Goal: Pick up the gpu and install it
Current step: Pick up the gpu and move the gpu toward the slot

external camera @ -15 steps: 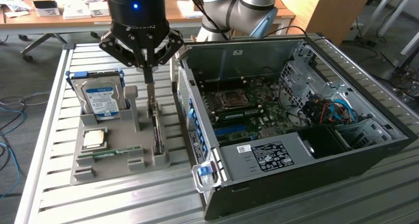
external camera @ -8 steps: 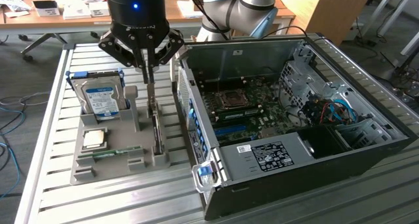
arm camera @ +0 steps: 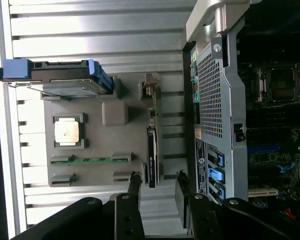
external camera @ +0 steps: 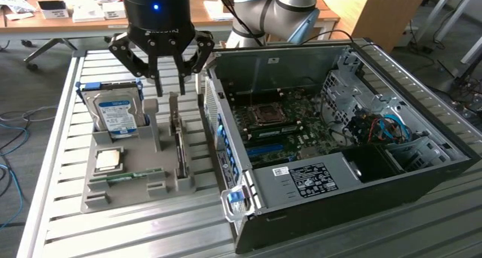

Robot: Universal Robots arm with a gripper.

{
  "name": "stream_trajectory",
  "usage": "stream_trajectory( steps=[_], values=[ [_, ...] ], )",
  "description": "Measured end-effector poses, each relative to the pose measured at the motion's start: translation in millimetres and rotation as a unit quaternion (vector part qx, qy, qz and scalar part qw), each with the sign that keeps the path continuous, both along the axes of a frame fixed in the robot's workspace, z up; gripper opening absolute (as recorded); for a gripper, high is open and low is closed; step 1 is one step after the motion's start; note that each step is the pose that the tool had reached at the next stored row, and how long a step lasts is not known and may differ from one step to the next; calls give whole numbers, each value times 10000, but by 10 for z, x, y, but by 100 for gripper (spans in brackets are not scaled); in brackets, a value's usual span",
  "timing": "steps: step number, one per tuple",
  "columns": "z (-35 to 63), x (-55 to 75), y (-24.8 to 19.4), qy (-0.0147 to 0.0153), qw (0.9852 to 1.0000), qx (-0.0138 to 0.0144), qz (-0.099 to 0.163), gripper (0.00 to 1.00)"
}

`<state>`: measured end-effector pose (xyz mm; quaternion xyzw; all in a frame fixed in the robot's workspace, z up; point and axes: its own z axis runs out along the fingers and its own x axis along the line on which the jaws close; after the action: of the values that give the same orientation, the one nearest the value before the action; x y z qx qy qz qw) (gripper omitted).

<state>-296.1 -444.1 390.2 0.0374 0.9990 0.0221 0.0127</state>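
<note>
Fingers (external camera: 160, 86) spread and empty, we see the gripper (external camera: 171, 92) hovering above the gpu (external camera: 179, 142). The card stands on edge in the grey holder (external camera: 147, 162), to the exterior view's right of the hard drive (external camera: 114, 114) and just beside the open computer case (external camera: 339, 207).

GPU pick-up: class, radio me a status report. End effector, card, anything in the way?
End effector open, above GPU. GPU on edge in tray slot, not gripped. Hard drive and case flank it; nothing between fingers and card.
</note>
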Motion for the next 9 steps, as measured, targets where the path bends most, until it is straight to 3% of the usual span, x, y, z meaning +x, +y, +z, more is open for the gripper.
stream_trajectory(
  steps=[9],
  values=[
    [-112,0,0,0,10000,26,0,42]
  ],
)
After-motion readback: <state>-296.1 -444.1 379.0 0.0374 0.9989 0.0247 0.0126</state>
